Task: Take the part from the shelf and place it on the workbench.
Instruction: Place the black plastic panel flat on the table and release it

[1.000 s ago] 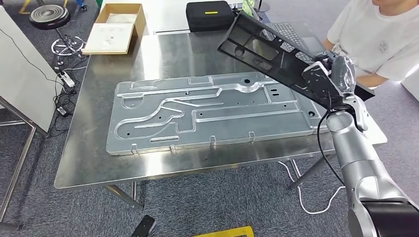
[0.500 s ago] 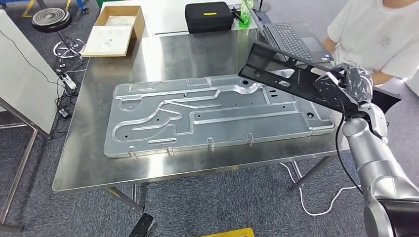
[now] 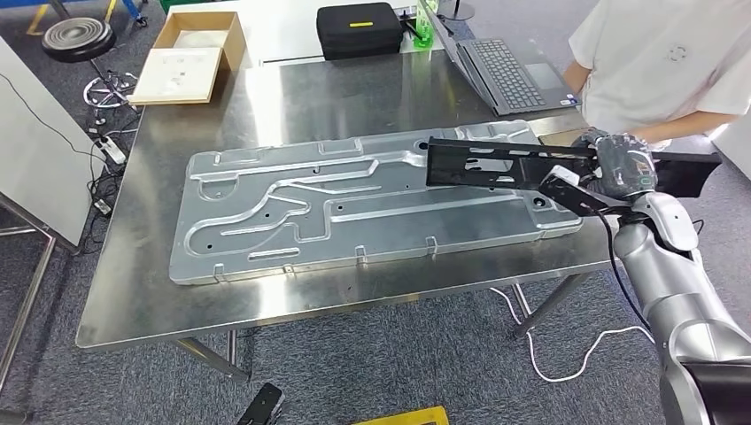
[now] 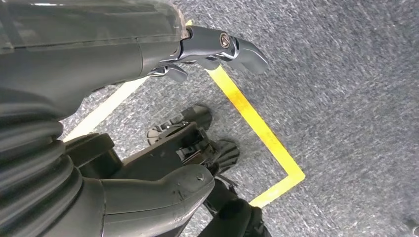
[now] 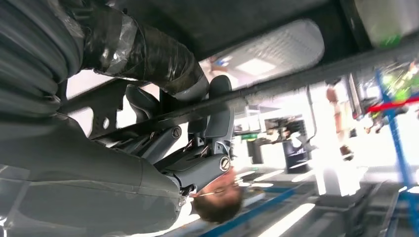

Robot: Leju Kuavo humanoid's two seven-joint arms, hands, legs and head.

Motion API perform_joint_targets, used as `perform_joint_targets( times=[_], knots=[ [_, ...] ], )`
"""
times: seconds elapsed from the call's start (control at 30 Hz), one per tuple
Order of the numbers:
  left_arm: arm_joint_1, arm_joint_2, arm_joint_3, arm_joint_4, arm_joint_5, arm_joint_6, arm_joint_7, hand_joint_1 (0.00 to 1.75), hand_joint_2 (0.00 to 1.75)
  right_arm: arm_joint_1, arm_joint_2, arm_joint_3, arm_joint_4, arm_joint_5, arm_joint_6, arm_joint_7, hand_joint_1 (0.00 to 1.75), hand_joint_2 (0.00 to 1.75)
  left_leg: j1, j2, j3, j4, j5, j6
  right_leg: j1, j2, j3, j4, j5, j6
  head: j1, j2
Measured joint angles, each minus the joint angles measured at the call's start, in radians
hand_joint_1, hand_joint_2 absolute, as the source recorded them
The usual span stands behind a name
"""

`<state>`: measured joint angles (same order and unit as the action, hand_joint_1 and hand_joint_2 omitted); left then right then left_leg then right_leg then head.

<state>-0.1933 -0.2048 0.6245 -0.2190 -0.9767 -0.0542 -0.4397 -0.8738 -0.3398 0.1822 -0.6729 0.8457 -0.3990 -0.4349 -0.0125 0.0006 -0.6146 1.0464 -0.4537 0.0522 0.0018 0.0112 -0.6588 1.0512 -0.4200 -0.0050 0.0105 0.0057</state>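
A long black plastic panel [image 3: 496, 165] with cut-outs hangs nearly level just above the right end of the steel workbench [image 3: 292, 106]. My right hand [image 3: 611, 168] grips it near its right end. In the right wrist view the fingers [image 5: 197, 148] wrap around the edge of the black panel [image 5: 237, 19]. The panel's left part overlaps the large grey metal plate [image 3: 345, 208] that lies flat on the bench. My left hand [image 4: 217, 47] hangs over the carpet with its fingers loosely apart and nothing in it.
A person in a white shirt [image 3: 655, 62] stands at the bench's far right, close to my right hand. A laptop [image 3: 505, 71], a black case [image 3: 359, 28] and a cardboard box [image 3: 190, 55] sit at the back. Yellow floor tape [image 4: 257, 128] marks the carpet.
My right hand has lowered the black panel and tilted it from steeply raised to nearly level over the bench's right end. The camera view has shifted a little.
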Motion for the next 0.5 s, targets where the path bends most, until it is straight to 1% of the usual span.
perform_joint_targets(
  times=[0.07,0.1,0.13,0.2,0.23,0.27,0.3,0.33,0.37,0.4,0.43,0.47,0.5],
  knots=[
    [-0.002,-0.001,-0.001,0.0,-0.006,-0.002,0.001,0.0,1.75,0.002,0.005,0.04,-0.008,0.047,0.001,-0.013,1.75,1.75,0.003,0.002,0.008,-0.017,0.01,0.0,-0.001,-0.001,0.0,-0.001,0.001,0.009,0.0,0.0],
    [-0.005,-0.001,-0.001,0.0,-0.009,-0.004,0.002,0.0,1.75,0.001,0.009,0.062,-0.014,0.068,0.003,-0.018,1.75,1.75,0.005,0.003,0.012,-0.027,0.016,0.001,-0.002,-0.002,-0.006,0.011,-0.009,0.014,0.0,0.0],
    [-0.009,-0.002,-0.002,0.0,-0.012,-0.004,0.002,0.0,1.75,-0.001,0.015,0.085,-0.022,0.085,0.004,-0.021,1.75,1.75,0.008,0.005,0.017,-0.037,0.022,0.002,-0.003,-0.003,-0.018,0.041,-0.029,0.018,0.001,0.0],
    [-0.014,-0.003,-0.003,0.0,-0.017,-0.006,0.004,0.0,1.75,-0.007,0.032,0.135,-0.036,0.109,0.009,-0.02,1.75,1.75,0.011,0.006,0.018,-0.042,0.027,0.004,-0.012,-0.005,-0.066,0.15,-0.088,0.028,0.001,0.0],
    [-0.015,-0.003,-0.004,0.0,-0.019,-0.006,0.004,0.0,1.75,-0.009,0.043,0.162,-0.043,0.117,0.011,-0.016,1.75,1.75,0.013,0.007,0.018,-0.042,0.027,0.004,-0.017,-0.006,-0.089,0.203,-0.109,0.034,0.001,0.0],
    [-0.015,-0.003,-0.006,0.0,-0.02,-0.006,0.005,0.0,1.75,-0.009,0.053,0.189,-0.051,0.121,0.012,-0.01,1.75,1.75,0.015,0.008,0.018,-0.04,0.027,0.002,-0.023,-0.006,-0.102,0.233,-0.114,0.04,0.001,0.0],
    [-0.015,-0.004,-0.007,0.0,-0.02,-0.006,0.006,0.0,1.75,-0.009,0.062,0.213,-0.061,0.123,0.012,-0.006,1.75,1.75,0.017,0.008,0.018,-0.038,0.025,-0.001,-0.03,-0.008,-0.098,0.231,-0.103,0.045,0.001,0.0],
    [-0.015,-0.005,-0.008,0.0,-0.021,-0.006,0.006,0.0,1.75,-0.011,0.07,0.234,-0.072,0.124,0.011,-0.002,1.75,1.75,0.021,0.008,0.017,-0.034,0.023,-0.006,-0.037,-0.009,-0.075,0.192,-0.077,0.052,0.001,0.0],
    [-0.015,-0.006,-0.009,0.0,-0.022,-0.006,0.006,0.0,1.75,-0.014,0.077,0.252,-0.083,0.124,0.009,0.001,1.75,1.75,0.024,0.007,0.016,-0.027,0.019,-0.013,-0.043,-0.012,-0.043,0.133,-0.049,0.059,0.001,0.0],
    [-0.016,-0.006,-0.009,0.0,-0.022,-0.006,0.006,0.0,1.75,-0.019,0.083,0.266,-0.093,0.124,0.007,0.002,1.75,1.75,0.025,0.007,0.013,-0.02,0.015,-0.021,-0.045,-0.013,-0.013,0.078,-0.032,0.064,0.001,0.0],
    [-0.016,-0.006,-0.01,0.0,-0.022,-0.006,0.007,0.0,1.75,-0.026,0.088,0.281,-0.103,0.123,0.004,0.004,1.75,1.75,0.025,0.005,0.01,-0.013,0.011,-0.03,-0.045,-0.012,0.009,0.037,-0.023,0.062,0.0,0.0],
    [-0.015,-0.006,-0.01,0.0,-0.023,-0.005,0.008,0.0,1.75,-0.03,0.091,0.296,-0.111,0.122,0.001,0.006,1.75,1.75,0.024,0.005,0.006,-0.007,0.009,-0.037,-0.043,-0.011,0.017,0.017,-0.024,0.057,0.0,0.0],
    [-0.014,-0.006,-0.01,0.0,-0.025,-0.005,0.009,0.0,1.75,-0.033,0.094,0.31,-0.117,0.121,-0.003,0.007,1.75,1.75,0.023,0.004,0.004,-0.006,0.01,-0.043,-0.038,-0.01,0.017,0.016,-0.028,0.047,-0.001,0.0]
  ],
)
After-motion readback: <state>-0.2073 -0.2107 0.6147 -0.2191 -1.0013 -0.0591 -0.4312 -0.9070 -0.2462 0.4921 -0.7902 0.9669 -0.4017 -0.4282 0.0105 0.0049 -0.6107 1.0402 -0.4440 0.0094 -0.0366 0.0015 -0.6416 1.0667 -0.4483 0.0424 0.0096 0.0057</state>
